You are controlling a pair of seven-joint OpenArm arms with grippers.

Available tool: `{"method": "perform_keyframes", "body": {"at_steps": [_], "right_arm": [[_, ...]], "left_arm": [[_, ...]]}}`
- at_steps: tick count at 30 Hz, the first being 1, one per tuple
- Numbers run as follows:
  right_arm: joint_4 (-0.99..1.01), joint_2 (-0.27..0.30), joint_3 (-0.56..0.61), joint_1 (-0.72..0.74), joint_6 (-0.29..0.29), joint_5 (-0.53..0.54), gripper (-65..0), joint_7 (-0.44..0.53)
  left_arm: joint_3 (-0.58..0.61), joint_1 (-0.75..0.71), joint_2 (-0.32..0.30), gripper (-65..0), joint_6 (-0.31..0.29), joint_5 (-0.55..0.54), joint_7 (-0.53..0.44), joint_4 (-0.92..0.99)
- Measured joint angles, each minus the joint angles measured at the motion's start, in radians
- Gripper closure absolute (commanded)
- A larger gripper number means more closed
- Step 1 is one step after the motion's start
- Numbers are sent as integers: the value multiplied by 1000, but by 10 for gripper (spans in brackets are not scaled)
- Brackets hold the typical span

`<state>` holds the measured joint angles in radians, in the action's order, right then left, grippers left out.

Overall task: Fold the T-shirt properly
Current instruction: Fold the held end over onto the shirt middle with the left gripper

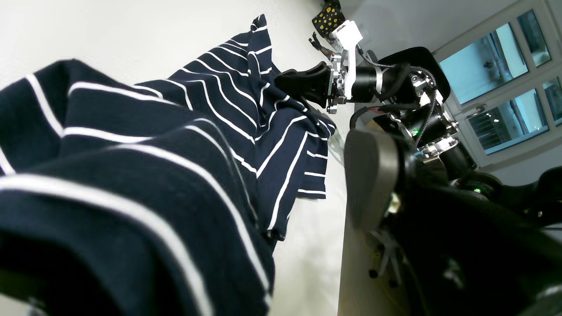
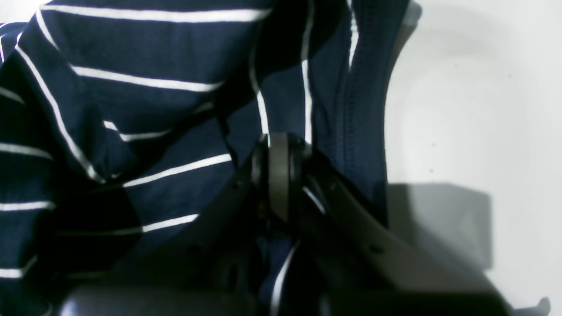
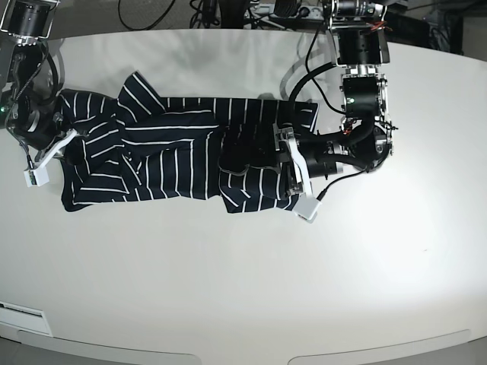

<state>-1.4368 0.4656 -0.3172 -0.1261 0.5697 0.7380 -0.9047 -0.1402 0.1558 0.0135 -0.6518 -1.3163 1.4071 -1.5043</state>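
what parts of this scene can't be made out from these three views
- Left wrist view: the left gripper's far finger is hidden behind raised T-shirt cloth; one pad shows.
- Right wrist view: the right gripper is shut on the T-shirt; dark shadow blurs the lower cloth.
- Base view: the left gripper is dark against dark cloth, so its jaws cannot be read; the right gripper is partly hidden by fabric.

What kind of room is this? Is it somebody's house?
Probably a robot lab or office, not a house: two robot arms work over a big white table, cables trail behind it, and large windows show.
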Motion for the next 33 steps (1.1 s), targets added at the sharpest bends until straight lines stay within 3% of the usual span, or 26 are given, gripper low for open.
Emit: {"method": "perform_keyframes", "body": {"at_steps": [7, 12, 15, 17, 20, 29, 33], "right_arm": [[0, 0, 0, 0, 0, 0, 0, 0], [0, 0, 0, 0, 0, 0, 0, 0], [0, 0, 0, 0, 0, 1, 0, 0], [0, 0, 0, 0, 0, 1, 0, 0], [0, 0, 0, 0, 0, 0, 0, 0], [0, 0, 0, 1, 0, 1, 0, -1], [0, 0, 0, 2, 0, 0, 0, -1]], "left_arm": [[0, 0, 0, -470, 1, -138, 0, 0], [0, 0, 0, -470, -30, -134, 0, 0], [3, 3, -3, -470, -34, 89, 0, 0], [5, -3, -13, -470, -30, 168, 2, 0], [37, 3, -36, -470, 3, 373, -3, 0], [67, 5, -55, -470, 0, 355, 0, -89], [67, 5, -58, -470, -34, 90, 2, -142]]}}
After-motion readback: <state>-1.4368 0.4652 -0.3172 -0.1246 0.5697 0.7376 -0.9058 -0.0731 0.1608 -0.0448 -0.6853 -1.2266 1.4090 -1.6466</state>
